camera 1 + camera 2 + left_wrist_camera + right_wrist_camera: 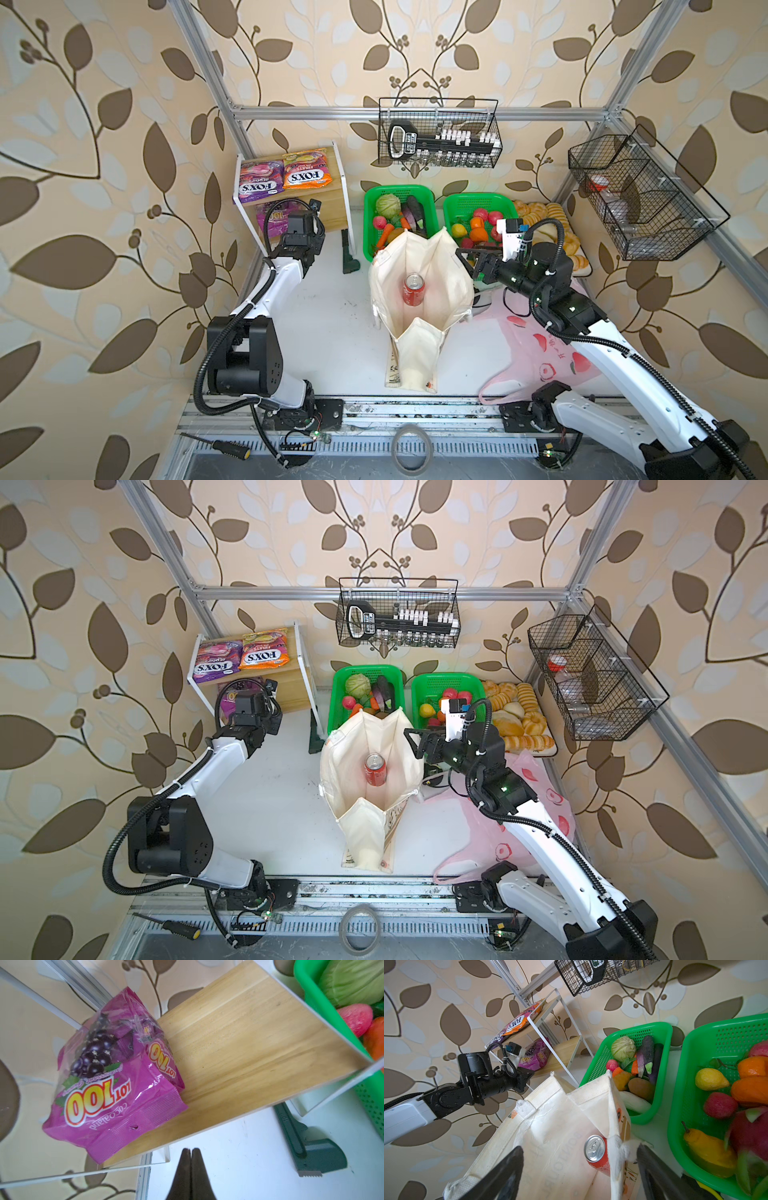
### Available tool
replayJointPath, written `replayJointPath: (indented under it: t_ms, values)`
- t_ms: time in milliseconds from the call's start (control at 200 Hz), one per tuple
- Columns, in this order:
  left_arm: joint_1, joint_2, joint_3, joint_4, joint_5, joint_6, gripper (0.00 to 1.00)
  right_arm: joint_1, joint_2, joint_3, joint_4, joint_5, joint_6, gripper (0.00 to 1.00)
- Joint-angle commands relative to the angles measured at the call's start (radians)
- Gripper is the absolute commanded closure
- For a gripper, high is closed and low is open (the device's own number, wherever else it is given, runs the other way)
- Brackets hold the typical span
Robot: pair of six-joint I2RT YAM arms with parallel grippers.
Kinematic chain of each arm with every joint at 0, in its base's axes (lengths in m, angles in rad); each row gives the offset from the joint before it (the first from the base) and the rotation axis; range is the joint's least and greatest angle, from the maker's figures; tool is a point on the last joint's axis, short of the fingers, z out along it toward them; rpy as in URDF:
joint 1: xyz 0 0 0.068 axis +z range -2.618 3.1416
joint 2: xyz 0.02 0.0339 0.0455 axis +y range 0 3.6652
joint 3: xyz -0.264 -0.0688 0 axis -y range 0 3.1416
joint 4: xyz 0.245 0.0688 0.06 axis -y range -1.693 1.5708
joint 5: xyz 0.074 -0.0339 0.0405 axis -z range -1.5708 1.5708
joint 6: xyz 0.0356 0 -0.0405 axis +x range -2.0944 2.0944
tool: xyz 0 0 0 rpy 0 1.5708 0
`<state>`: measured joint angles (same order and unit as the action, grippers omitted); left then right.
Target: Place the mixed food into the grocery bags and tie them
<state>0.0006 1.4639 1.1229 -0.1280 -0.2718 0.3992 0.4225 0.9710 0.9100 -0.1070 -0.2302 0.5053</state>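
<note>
Your left end effector is pinched shut on nothing (no grip), just short of the shelf. Open it, then take the purple "100" packet lying on that shelf by its near crimped edge.
</note>
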Motion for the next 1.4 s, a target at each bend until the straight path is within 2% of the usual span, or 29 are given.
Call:
replayJointPath:
  t_ms: [0,80,195,345,460,760,950,1050,1170,1395]
  values:
    - [-0.008,-0.038,-0.003,0.046,-0.048,0.025,0.66,-0.003,0.004,-0.019,0.024,-0.018,0.018,0.14]
    - [-0.007,0.022,0.035,0.052,-0.093,0.087,0.41,-0.004,0.007,-0.018,0.022,-0.022,0.017,0.15]
    - [-0.004,0.109,0.104,0.08,-0.177,0.153,0.28,-0.004,0.004,-0.021,0.011,-0.018,0.013,0.14]
    - [-0.004,0.208,0.181,0.103,-0.234,0.191,0.23,-0.004,-0.006,-0.029,0.004,-0.011,0.009,0.14]
    - [-0.005,0.23,0.194,0.151,-0.234,0.204,0.22,-0.004,-0.01,-0.037,-0.002,-0.005,0.001,0.14]
    - [-0.004,0.338,0.277,0.136,-0.269,0.267,0.2,-0.005,-0.001,-0.037,-0.011,-0.009,-0.011,0.14]
    - [-0.003,0.371,0.257,0.139,-0.281,0.283,0.27,-0.007,-0.002,-0.043,-0.013,-0.006,-0.016,0.14]
    - [-0.003,0.373,0.237,0.14,-0.277,0.28,0.38,-0.006,0.002,-0.043,-0.014,-0.008,-0.016,0.14]
    - [-0.004,0.359,0.205,0.155,-0.27,0.277,0.6,-0.007,0.002,-0.043,-0.013,-0.009,-0.014,0.14]
    - [-0.007,0.311,0.164,0.162,-0.235,0.28,0.87,-0.008,0.002,-0.046,-0.013,-0.009,-0.011,0.14]
